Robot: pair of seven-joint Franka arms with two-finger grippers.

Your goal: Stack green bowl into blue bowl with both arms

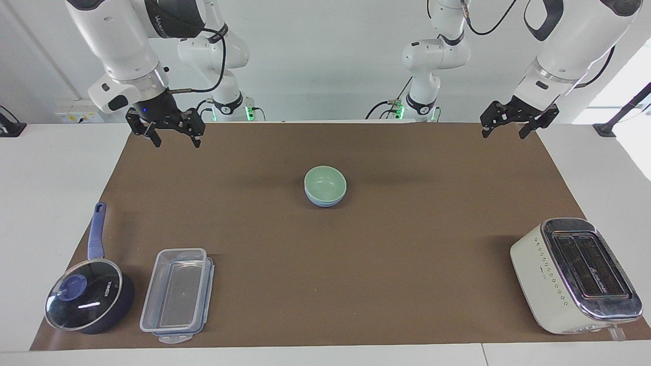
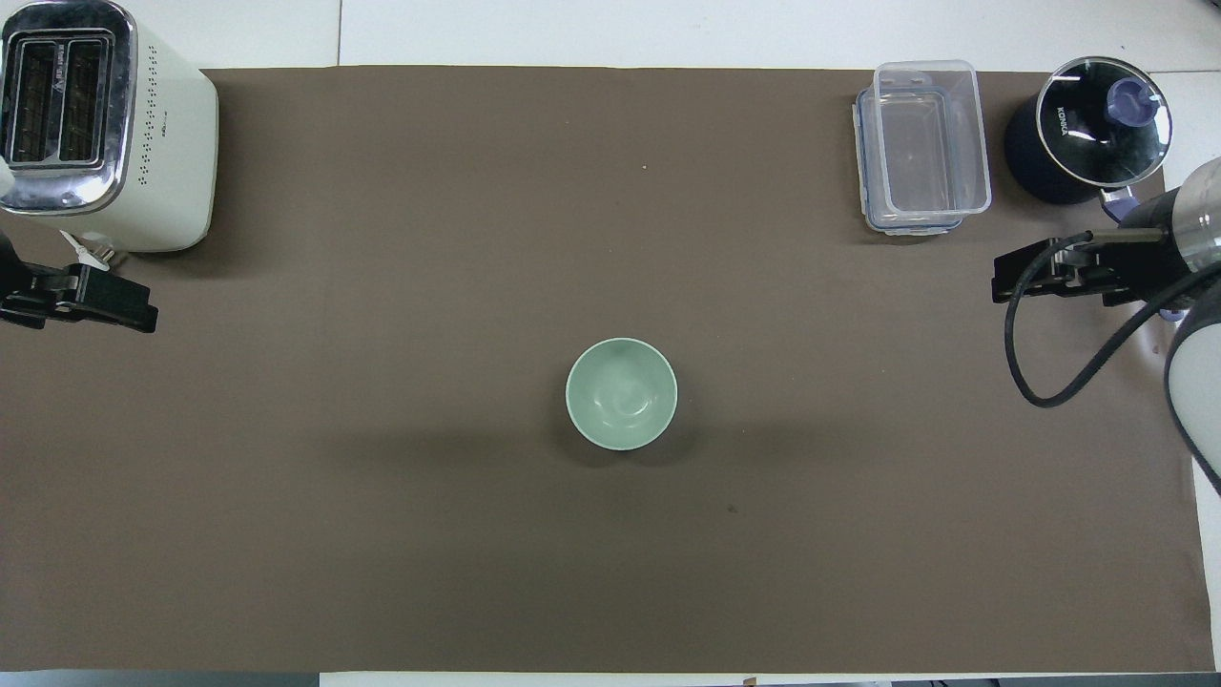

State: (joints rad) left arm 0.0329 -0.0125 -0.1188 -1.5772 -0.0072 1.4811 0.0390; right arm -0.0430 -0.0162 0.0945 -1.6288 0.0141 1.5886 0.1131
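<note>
While both my arms hang up w/ nothing in them, the green bowl (image 1: 325, 182) sits nested in the blue bowl (image 1: 325, 202) mid-mat on the surface (image 1: 35, 168), well apart from either tool. My left tool (image 1: 507, 124) is over the mat's side at the left arm's end, fingers spread & released; my right tool (image 1: 172, 133) is over the mat's side at the right arm's end, likewise spread & empty. Farther from me: toaster (image 1: 574, 274) at the left arm's end; clear lidded container (image 1: 178, 295) beside the dark blue saucepan (image 1: 89, 295) at the right arm's end.
</note>
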